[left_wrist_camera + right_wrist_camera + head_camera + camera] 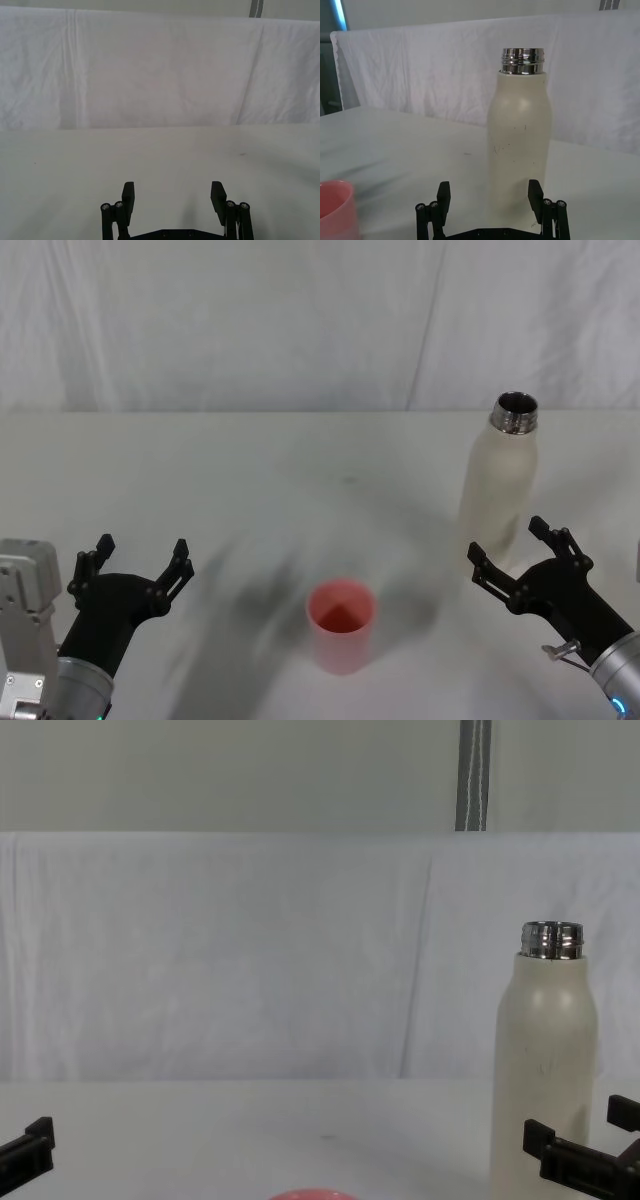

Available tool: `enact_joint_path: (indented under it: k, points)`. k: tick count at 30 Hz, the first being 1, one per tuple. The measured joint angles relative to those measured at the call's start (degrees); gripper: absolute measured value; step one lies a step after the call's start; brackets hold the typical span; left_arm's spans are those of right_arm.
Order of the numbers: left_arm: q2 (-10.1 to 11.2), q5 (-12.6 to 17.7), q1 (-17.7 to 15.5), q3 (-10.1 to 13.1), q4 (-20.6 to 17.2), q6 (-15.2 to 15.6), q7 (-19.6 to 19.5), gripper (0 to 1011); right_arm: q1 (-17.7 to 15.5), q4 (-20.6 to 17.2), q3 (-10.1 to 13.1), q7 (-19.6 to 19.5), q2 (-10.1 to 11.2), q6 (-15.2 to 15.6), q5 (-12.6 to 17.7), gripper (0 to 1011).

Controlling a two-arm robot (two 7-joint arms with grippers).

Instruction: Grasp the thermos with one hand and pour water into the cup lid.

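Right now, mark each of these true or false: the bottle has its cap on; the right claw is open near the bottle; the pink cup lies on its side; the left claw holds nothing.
1. The bottle has its cap on. False: its steel neck is open.
2. The right claw is open near the bottle. True.
3. The pink cup lies on its side. False: it stands upright, mouth up.
4. The left claw holds nothing. True: it is open over the bare table.

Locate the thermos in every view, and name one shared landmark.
Head: thermos upright, far right.
Left wrist: not in it.
Right wrist: centre, just beyond the open right gripper.
Chest: lower right.
Landmark: its shiny steel neck.
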Motion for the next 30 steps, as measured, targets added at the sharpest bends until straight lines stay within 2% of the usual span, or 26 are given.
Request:
enact_joint_path:
  k: [30]
  points:
    - [0.0, 0.0, 0.0, 0.0, 0.0, 0.0, 0.0, 1001, 0.0, -0.1, 0.0, 0.0, 0.0, 0.0, 0.1, 1003]
